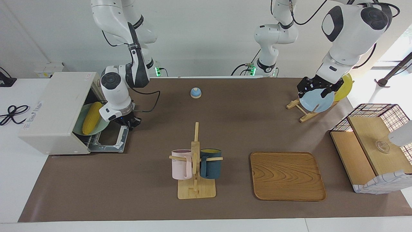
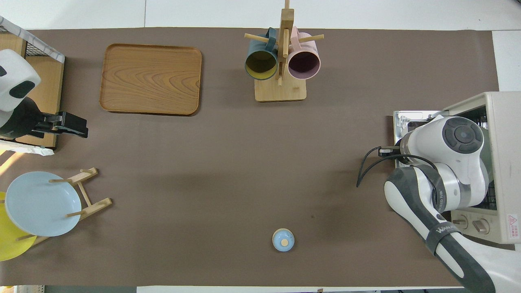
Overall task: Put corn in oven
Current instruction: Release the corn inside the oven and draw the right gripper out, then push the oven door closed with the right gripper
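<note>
The off-white oven (image 1: 54,109) stands at the right arm's end of the table, its door (image 1: 109,139) folded down flat. Inside it the yellow corn (image 1: 92,117) lies on a pale green plate (image 1: 104,124) on the rack. My right gripper (image 1: 130,122) is shut and low beside the middle of the door's outer edge; I cannot tell whether it touches the door. In the overhead view the right arm hides this gripper and the corn, and only the oven (image 2: 504,162) shows. My left gripper (image 1: 313,91) (image 2: 83,127) waits open above the table between the plate rack and the tray.
A mug stand (image 1: 195,161) with a pink and a dark blue mug is mid-table, a wooden tray (image 1: 287,175) beside it. A small blue bell (image 1: 195,92) sits near the robots. The rack holds a blue plate (image 1: 317,100) and a yellow plate (image 1: 344,87). A wire basket (image 1: 370,141) stands at the left arm's end.
</note>
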Robot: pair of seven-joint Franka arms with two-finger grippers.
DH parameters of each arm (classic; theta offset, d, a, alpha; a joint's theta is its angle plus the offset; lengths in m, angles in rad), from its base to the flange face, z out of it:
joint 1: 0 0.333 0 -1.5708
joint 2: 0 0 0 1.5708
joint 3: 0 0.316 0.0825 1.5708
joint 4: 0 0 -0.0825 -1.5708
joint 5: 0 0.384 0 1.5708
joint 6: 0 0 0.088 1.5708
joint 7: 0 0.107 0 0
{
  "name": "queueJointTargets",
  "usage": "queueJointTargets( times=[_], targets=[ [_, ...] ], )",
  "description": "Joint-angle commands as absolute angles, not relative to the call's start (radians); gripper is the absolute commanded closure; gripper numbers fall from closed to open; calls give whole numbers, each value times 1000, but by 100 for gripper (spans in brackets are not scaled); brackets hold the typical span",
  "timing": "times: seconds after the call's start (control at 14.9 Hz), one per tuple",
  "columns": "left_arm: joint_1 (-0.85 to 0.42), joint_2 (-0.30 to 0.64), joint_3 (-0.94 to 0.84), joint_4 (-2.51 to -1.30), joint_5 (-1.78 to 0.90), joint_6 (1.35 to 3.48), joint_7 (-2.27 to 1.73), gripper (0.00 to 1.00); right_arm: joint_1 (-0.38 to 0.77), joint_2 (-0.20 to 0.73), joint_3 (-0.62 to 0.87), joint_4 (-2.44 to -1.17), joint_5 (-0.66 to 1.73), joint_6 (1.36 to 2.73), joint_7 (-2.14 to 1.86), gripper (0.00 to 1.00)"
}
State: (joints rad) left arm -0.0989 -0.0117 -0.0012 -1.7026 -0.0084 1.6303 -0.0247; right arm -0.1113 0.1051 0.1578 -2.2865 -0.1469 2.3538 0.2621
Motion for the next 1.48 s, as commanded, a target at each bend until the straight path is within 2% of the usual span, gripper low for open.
queueJointTargets(
  times=[0.0, 0.2, 1.14, 1.41],
  targets=[
    [-101, -21, 6, -1701, -20, 1620, -17, 0, -146, 91, 153, -2212, -173, 2223, 200, 100],
    [-101, -21, 6, -1701, -20, 1620, -17, 0, -184, 74, 153, -2140, -178, 2122, 108, 100],
    [-101, -21, 6, -1701, -20, 1620, -17, 0, -397, -21, 143, -2091, -183, 2026, -276, 100],
    [-101, -21, 6, -1701, -20, 1620, -17, 0, -396, -29, 150, -2057, -184, 1979, -284, 100]
  ],
)
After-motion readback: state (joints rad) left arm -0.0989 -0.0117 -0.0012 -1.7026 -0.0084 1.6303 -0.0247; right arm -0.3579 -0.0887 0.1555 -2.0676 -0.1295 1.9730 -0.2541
